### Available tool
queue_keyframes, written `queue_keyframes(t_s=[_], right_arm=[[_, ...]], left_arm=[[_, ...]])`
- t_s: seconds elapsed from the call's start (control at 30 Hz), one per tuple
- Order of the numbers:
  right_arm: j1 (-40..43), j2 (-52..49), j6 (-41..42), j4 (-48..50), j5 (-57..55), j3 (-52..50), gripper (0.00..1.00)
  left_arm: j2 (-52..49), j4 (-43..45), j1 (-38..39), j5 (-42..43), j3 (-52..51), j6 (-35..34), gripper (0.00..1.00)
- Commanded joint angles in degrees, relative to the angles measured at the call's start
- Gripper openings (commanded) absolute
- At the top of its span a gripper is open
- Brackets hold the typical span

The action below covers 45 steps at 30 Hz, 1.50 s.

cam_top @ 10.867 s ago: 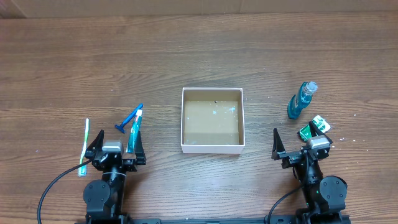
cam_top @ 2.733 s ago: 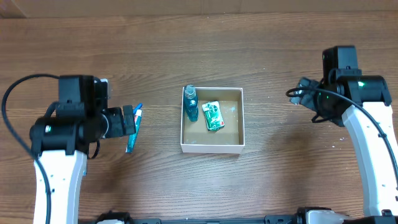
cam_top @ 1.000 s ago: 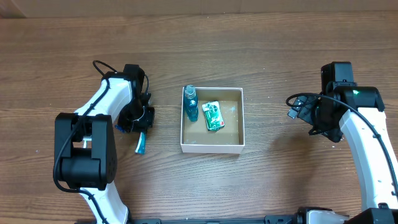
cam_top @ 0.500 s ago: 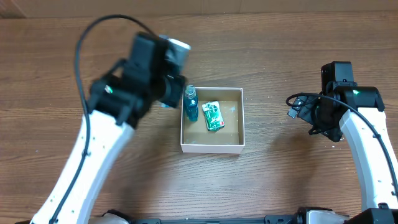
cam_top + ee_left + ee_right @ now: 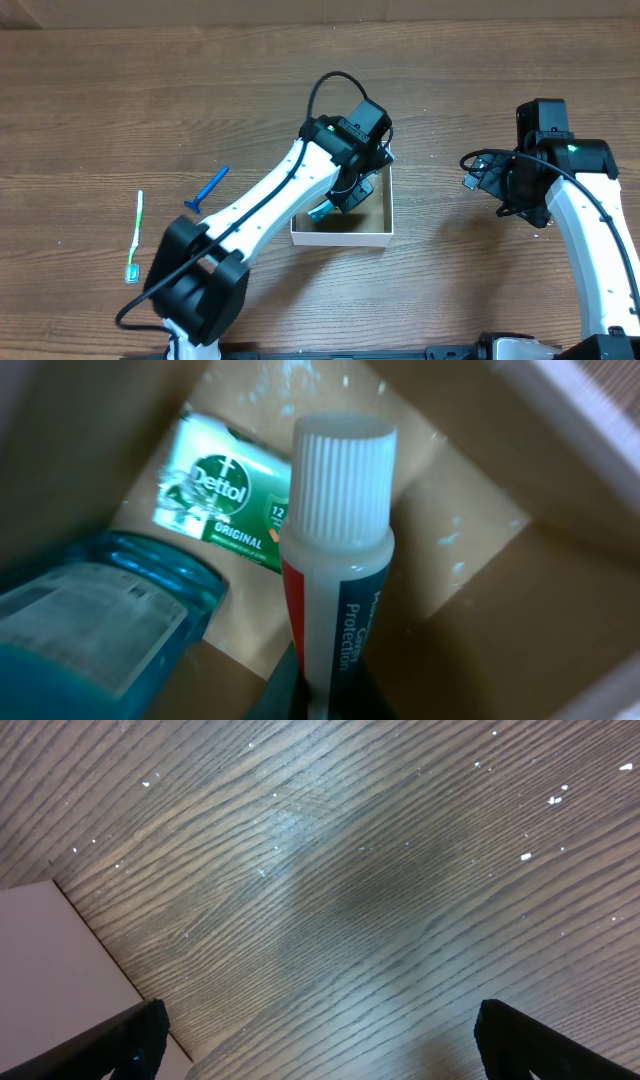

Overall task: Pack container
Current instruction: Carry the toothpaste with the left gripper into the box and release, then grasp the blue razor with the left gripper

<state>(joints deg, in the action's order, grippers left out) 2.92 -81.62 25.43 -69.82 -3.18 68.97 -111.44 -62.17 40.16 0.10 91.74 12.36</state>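
While the left jaws grip a white-capped toothpaste tube (image 5: 335, 560) inside the container (image 5: 340, 238) at mid-counter (image 5: 100, 100), above a green soap bar (image 5: 225, 495) and a blue bottle (image 5: 100, 620), the right jaws hang spread wide over the counter, well to its right.

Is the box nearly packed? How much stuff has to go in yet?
About halfway. The blue bottle and the green soap already lie in the container. The left hand holds the toothpaste tube down inside it, not let go yet. The blue razor and the toothbrush wait on the table. The right hand is open and empty.
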Motion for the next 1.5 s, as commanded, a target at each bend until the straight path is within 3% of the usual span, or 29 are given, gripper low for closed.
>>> queue_keyframes(t_s=[0.0, 0.1, 0.13, 0.2, 0.47, 0.53, 0.6, 0.7, 0.87, 0.97, 1.17, 1.47], right_arm=[[0.0, 1.2, -0.4, 0.3, 0.1, -0.1, 1.0], [0.0, 1.2, -0.4, 0.3, 0.1, -0.1, 1.0], [0.0, 1.2, -0.4, 0.3, 0.1, -0.1, 1.0], [0.0, 1.2, -0.4, 0.3, 0.1, -0.1, 1.0], [0.0, 1.2, -0.4, 0.3, 0.1, -0.1, 1.0], [0.0, 1.2, -0.4, 0.3, 0.0, -0.1, 1.0], [0.0, 1.2, -0.4, 0.3, -0.7, -0.1, 1.0], [0.1, 1.2, -0.3, 0.3, -1.1, -0.1, 1.0], [0.1, 1.2, -0.3, 0.3, -1.2, -0.1, 1.0], [0.0, 1.2, -0.3, 0.3, -1.2, -0.1, 1.0], [0.0, 1.2, -0.3, -0.1, -1.2, -0.1, 1.0], [0.0, 1.2, -0.3, -0.1, -1.2, -0.1, 1.0]], left_arm=[[-2.6, 0.1, 0.4, -1.8, -0.1, 5.5, 0.06], [-2.9, 0.0, 0.4, -1.8, -0.1, 5.5, 0.25], [-2.9, -0.2, 0.4, -1.8, -0.1, 5.5, 0.4], [-2.6, -2.0, 0.4, -1.8, 1.0, 5.0, 0.5], [4.7, -17.2, 1.0, -1.8, 19.0, -2.8, 0.55], [9.3, -17.3, 0.7, -6.2, 21.1, -6.8, 0.57], [14.2, -18.5, -2.5, -15.0, 21.2, -14.7, 0.7], [16.7, -21.1, -11.9, -15.3, 21.2, -20.4, 0.79], [14.9, -18.4, -29.4, -12.7, 13.6, -20.8, 0.81], [12.7, -13.0, -33.3, -6.4, 6.3, -17.5, 0.81], [2.0, -3.7, -36.2, -4.8, -7.6, -14.8, 0.81], [-9.2, 0.3, -37.4, -4.5, -9.6, -13.6, 0.78]])
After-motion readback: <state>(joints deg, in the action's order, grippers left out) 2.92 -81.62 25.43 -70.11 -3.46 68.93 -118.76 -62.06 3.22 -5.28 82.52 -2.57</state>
